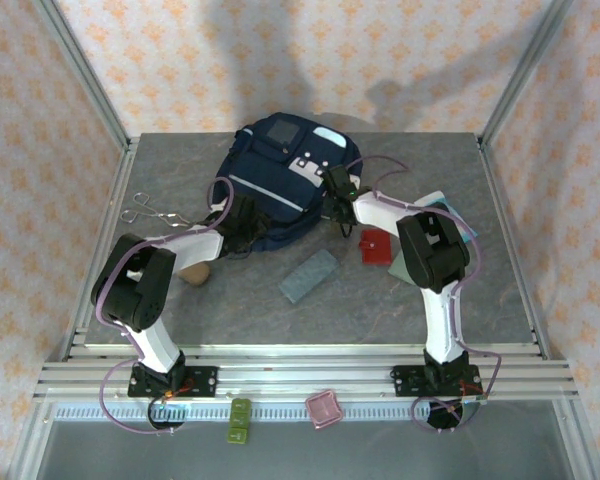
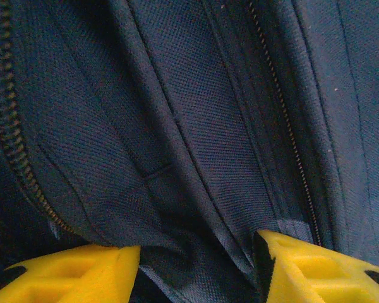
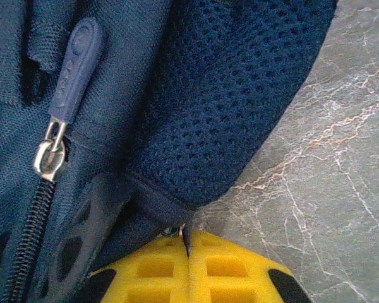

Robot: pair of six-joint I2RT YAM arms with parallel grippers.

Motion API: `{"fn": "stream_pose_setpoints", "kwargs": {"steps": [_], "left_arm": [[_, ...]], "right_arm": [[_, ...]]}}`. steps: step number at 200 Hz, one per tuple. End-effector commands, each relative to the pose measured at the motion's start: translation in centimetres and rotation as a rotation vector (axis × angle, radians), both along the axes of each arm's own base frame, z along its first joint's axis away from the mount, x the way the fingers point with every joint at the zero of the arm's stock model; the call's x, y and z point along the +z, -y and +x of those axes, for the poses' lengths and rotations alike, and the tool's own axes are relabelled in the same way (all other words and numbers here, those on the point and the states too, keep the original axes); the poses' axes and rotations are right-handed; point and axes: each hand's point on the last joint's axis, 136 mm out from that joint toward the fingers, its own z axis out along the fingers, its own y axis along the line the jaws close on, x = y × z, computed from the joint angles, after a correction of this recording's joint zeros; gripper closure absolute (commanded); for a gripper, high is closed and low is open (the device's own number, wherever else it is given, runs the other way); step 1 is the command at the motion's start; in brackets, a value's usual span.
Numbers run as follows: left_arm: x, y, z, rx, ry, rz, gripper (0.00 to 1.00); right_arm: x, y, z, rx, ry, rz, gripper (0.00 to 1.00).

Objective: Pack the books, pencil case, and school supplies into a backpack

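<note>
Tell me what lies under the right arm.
A pale flat corner, likely a book, pokes out from beneath the right arm. A grey-green piece shows at the arm's left edge, next to the red piece. The arm covers the rest of both.

Likely lab rig: aluminium frame (image 1: 85,70), wallpapered panels (image 1: 180,60).

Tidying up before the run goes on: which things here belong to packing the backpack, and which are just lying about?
For the job: backpack, pencil case, red piece, grey-green piece, book.
Lying about: scissors, green block, pink tray.
</note>
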Motion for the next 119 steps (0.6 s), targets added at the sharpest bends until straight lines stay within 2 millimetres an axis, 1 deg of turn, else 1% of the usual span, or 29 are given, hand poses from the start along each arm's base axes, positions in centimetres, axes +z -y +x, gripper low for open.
{"fn": "stream_pose_setpoints", "kwargs": {"steps": [1, 6, 14, 28, 32, 46, 63, 71, 73, 79, 94, 106, 119], "left_arm": [[-5.0, -5.7, -3.3, 0.086, -0.182, 0.214, 0.45], [-5.0, -5.8, -3.1, 0.086, -0.18, 0.218, 0.45], [-5.0, -5.9, -2.7, 0.085, -0.183, 0.225, 0.45], [-4.9, -6.3, -1.8, 0.084, -0.188, 0.24, 0.45], [-4.9, -6.4, -1.6, 0.083, -0.189, 0.247, 0.45], [-4.4, -7.0, -0.4, 0.089, -0.179, 0.279, 0.46], [-4.2, -7.8, 0.9, 0.101, -0.177, 0.3, 0.46], [-3.5, -8.2, 1.7, 0.113, -0.165, 0.305, 0.46], [-4.2, -8.4, 1.7, 0.114, -0.182, 0.312, 0.46], [-4.4, -8.9, 2.1, 0.122, -0.187, 0.324, 0.46], [-3.9, -10.1, 3.3, 0.149, -0.178, 0.351, 0.46], [-3.4, -10.8, 4.1, 0.162, -0.17, 0.361, 0.46], [-2.8, -11.2, 4.8, 0.163, -0.161, 0.361, 0.46]], "right_arm": [[3.4, 8.5, 2.2, -0.262, 0.166, -0.1, 1.0], [3.7, 8.4, 1.5, -0.256, 0.172, -0.09, 1.0], [4.7, 8.3, 0.5, -0.248, 0.192, -0.076, 1.0], [5.3, 8.6, -1.8, -0.239, 0.206, -0.08, 1.0], [5.7, 8.6, -2.4, -0.237, 0.216, -0.073, 1.0], [5.9, 8.2, -4.5, -0.214, 0.215, -0.033, 1.0], [5.6, 6.7, -6.7, -0.165, 0.197, 0.009, 1.0], [5.4, 6.0, -7.4, -0.149, 0.184, 0.023, 1.0], [5.3, 5.8, -7.6, -0.145, 0.182, 0.028, 1.0], [5.2, 5.0, -8.1, -0.126, 0.174, 0.048, 1.0], [5.2, 2.7, -9.0, -0.061, 0.164, 0.107, 1.0], [5.2, 0.9, -9.5, -0.015, 0.159, 0.117, 1.0], [4.9, -0.2, -9.7, 0.012, 0.145, 0.103, 1.0]]}}
